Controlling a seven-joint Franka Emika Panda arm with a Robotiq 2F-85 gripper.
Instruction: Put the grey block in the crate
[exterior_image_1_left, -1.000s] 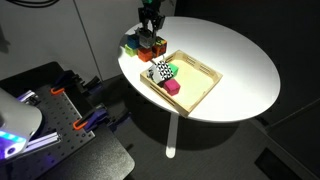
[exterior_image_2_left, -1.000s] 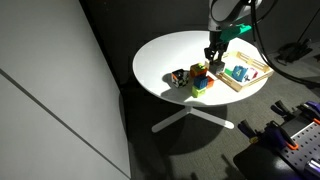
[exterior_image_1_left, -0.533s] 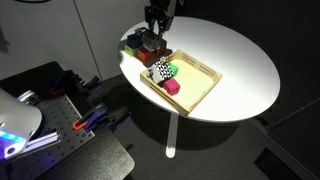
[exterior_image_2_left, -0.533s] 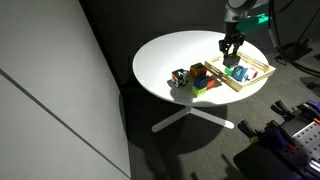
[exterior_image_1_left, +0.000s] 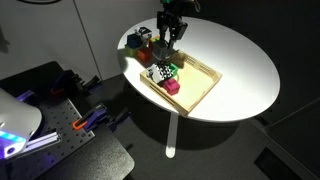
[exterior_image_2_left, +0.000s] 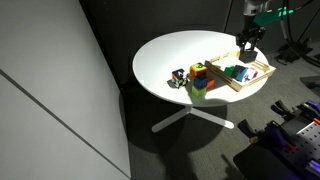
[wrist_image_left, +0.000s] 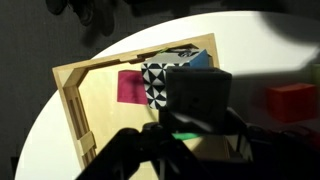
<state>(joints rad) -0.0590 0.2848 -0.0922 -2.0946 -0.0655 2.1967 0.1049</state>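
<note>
Dark room with black floor (exterior_image_1_left: 250, 150) all round; white round worktop (exterior_image_1_left: 245, 60) on a slim pedestal (exterior_image_1_left: 172, 135), seen from above in both exterior views. Toward one side of it, a shallow light wooden crate (exterior_image_1_left: 205, 64), visible again in an exterior view (exterior_image_2_left: 262, 72) and filling much of the wrist view (wrist_image_left: 72, 105). Inside the crate: a black-and-white patterned block (wrist_image_left: 155, 82), a pink cube (wrist_image_left: 128, 85) just beside it, and a green piece (wrist_image_left: 185, 135) partly hidden under the tool. Outside the crate, on the bare worktop, a small cluster of coloured blocks (exterior_image_1_left: 135, 40) close to the crate's end. At the blurred edge of the wrist view, a red block (wrist_image_left: 290, 100), outside the crate on the bare worktop. Tool (exterior_image_1_left: 166, 44) pointing straight down over the crate, clear of the worktop, likewise in an exterior view (exterior_image_2_left: 247, 50). Clamped on the grey block (wrist_image_left: 200, 95), with dark fingers (wrist_image_left: 235, 140) against opposite sides and the block sitting square between them. Grey block held in the air above the crate's interior, over the patterned block and the green piece, apart from the crate floor. Small in both exterior views, but can be picked out from the dark tool.
</note>
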